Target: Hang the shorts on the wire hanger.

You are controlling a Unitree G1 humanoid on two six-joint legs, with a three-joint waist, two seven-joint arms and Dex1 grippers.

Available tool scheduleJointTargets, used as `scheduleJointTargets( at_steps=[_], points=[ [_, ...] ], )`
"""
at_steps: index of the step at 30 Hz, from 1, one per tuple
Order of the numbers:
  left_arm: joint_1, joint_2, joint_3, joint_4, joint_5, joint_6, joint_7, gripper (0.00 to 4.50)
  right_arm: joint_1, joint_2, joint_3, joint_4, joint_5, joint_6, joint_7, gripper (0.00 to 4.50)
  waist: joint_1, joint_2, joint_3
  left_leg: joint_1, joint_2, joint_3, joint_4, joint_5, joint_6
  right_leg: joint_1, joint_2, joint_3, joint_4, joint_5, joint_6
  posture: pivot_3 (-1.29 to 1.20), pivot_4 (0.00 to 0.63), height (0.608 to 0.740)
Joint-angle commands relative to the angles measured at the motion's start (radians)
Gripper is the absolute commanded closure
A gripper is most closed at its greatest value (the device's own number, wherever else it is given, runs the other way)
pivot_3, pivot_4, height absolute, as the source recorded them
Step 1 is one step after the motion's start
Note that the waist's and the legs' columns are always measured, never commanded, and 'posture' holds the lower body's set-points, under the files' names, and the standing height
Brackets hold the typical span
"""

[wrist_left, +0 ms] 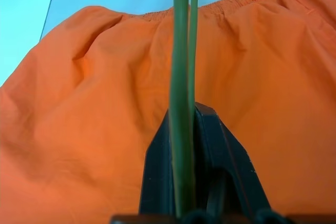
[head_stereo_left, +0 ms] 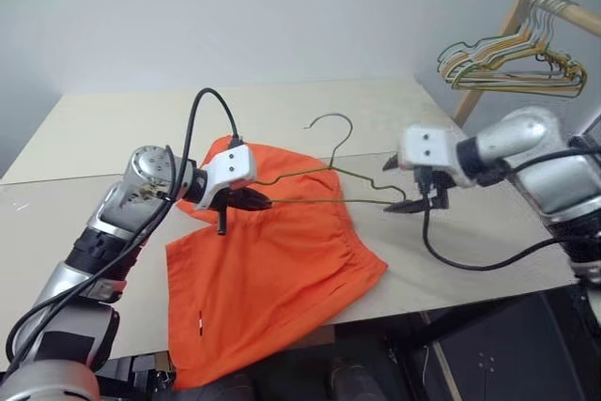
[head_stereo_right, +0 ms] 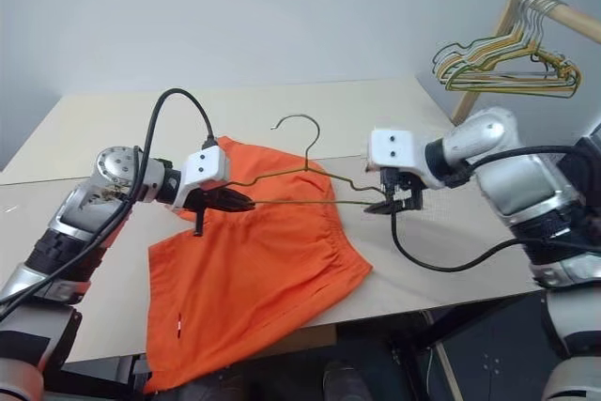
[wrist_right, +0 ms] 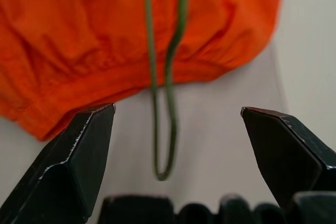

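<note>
My shorts (head_stereo_left: pixel 272 269) lie spread on the counter (head_stereo_left: pixel 84 138), their near leg hanging over its front edge and the waistband on the right. Just above them my left fingers (wrist_left: pixel 210 145) are pressed together on one end of the hanger (head_stereo_left: pixel 324 196), its two thin wires running out between them over the orange cloth. The hanger is held level over the waistband, with its hook (head_stereo_left: pixel 333 129) rising away from me. On the other side my right fingers (wrist_right: pixel 278 145) are spread wide, and the hanger's far end sits in the gap between them, over bare counter just past the edge of the shorts; neither finger touches the wire. Farther off, beyond the counter's right corner, a bunch of hangers (head_stereo_left: pixel 512 68) hangs from a wooden rail (head_stereo_left: pixel 563 8) against the pale wall.
</note>
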Motion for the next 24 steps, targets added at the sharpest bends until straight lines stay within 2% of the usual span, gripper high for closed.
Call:
scheduleJointTargets(
  at_steps=[1,3,5,7,8,9,15,17,22,24],
  points=[
    [-0.010,0.003,0.047,-0.034,-0.020,-0.004,0.000,4.50,-0.057,0.045,0.017,0.036,-0.083,0.040,0.014,0.05,0.005,0.000,0.000,0.000,0.000,0.000,0.000,0.000,0.000,0.000,0.000,0.000,0.000,0.000,0.000,-0.08,0.000,0.740],
    [-0.004,0.003,0.051,-0.042,-0.022,-0.001,0.002,4.50,-0.066,0.069,0.026,0.054,-0.115,0.052,0.021,0.21,0.008,0.000,0.000,0.000,0.000,0.000,0.000,0.000,0.000,0.000,0.000,0.000,0.001,0.000,0.000,-0.07,0.000,0.740],
    [-0.001,0.003,0.055,-0.048,-0.024,0.004,0.002,4.50,-0.070,0.085,0.024,0.063,-0.131,0.060,0.038,0.61,0.010,0.000,0.000,0.000,0.000,0.000,0.000,0.000,0.000,0.000,0.000,0.000,0.001,0.000,0.000,-0.07,0.000,0.740],
    [0.002,0.002,0.058,-0.051,-0.024,0.006,0.000,4.50,-0.075,0.102,0.018,0.070,-0.141,0.073,0.046,1.33,0.013,0.000,0.000,0.000,0.000,0.000,0.000,0.000,0.000,0.000,0.000,-0.001,0.001,0.000,0.000,-0.07,0.000,0.740],
    [0.003,0.002,0.059,-0.052,-0.024,0.005,-0.001,4.50,-0.077,0.108,0.015,0.072,-0.146,0.078,0.049,1.41,0.014,0.000,0.000,0.000,0.000,0.000,0.000,0.000,0.000,0.000,0.000,-0.001,0.001,0.000,0.000,-0.07,0.000,0.740],
    [0.004,0.001,0.059,-0.051,-0.021,0.003,-0.001,4.50,-0.077,0.113,0.012,0.073,-0.149,0.080,0.052,1.87,0.014,0.000,0.000,0.000,0.000,0.000,0.000,0.000,0.000,0.000,0.000,-0.001,0.001,0.000,0.000,-0.07,0.000,0.740],
    [0.008,-0.005,0.056,-0.053,-0.016,-0.001,-0.002,4.50,-0.067,0.133,0.002,0.053,-0.159,0.110,0.061,3.95,0.014,0.000,0.000,0.000,0.000,0.000,0.001,0.000,0.000,0.000,0.000,-0.001,0.001,0.000,0.000,-0.07,0.002,0.740],
    [0.009,-0.006,0.054,-0.052,-0.015,-0.009,-0.007,4.50,-0.064,0.138,-0.002,0.047,-0.160,0.114,0.056,4.46,0.013,0.000,0.000,0.000,0.000,0.000,0.001,0.000,0.000,0.000,0.000,-0.001,0.001,0.000,0.000,-0.08,0.002,0.740],
    [0.027,-0.004,0.061,-0.046,-0.026,-0.078,-0.044,4.50,-0.016,0.122,-0.031,-0.016,-0.137,0.124,0.060,4.46,0.014,0.000,0.000,-0.001,0.000,-0.001,0.001,0.000,0.000,0.000,0.000,-0.002,0.001,0.000,0.000,-0.08,0.000,0.740],
    [0.035,-0.006,0.075,-0.037,-0.049,-0.093,-0.069,3.94,0.043,0.089,-0.060,-0.067,-0.110,0.129,0.072,4.50,0.017,0.000,0.000,-0.001,0.000,-0.001,0.001,0.000,0.000,0.000,0.000,-0.002,0.001,0.000,0.000,-0.07,0.000,0.740]
  ],
)
